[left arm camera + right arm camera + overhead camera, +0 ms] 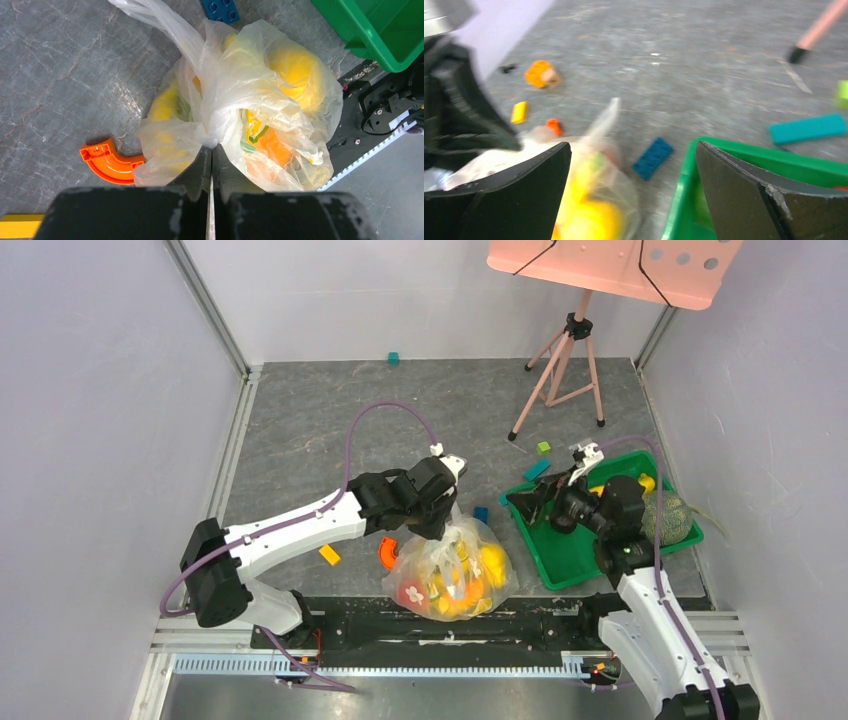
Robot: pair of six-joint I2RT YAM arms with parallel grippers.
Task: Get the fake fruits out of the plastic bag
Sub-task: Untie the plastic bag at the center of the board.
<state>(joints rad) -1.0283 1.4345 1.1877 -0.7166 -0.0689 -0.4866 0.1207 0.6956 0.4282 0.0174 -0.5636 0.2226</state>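
Note:
The plastic bag (452, 570) lies near the table's front edge, gathered at its top, with the fake fruits inside. A yellow fruit (492, 565) shows on its right side, and orange and red pieces lower down. In the left wrist view the bag (235, 90) fills the middle, with a yellow fruit (295, 70) and an orange one (272, 147) behind the film. My left gripper (438, 528) (211, 148) is shut on the bag's gathered top. My right gripper (525, 505) (632, 145) is open and empty, between the bag (589, 200) and the tray.
A green tray (560, 560) (380, 45) (734, 150) stands right of the bag with a mottled green object (670, 518) in it. An orange curved piece (386, 553) (107, 162), a yellow block (329, 555) and a blue block (481, 513) (652, 157) lie near the bag. A tripod (560, 370) stands behind.

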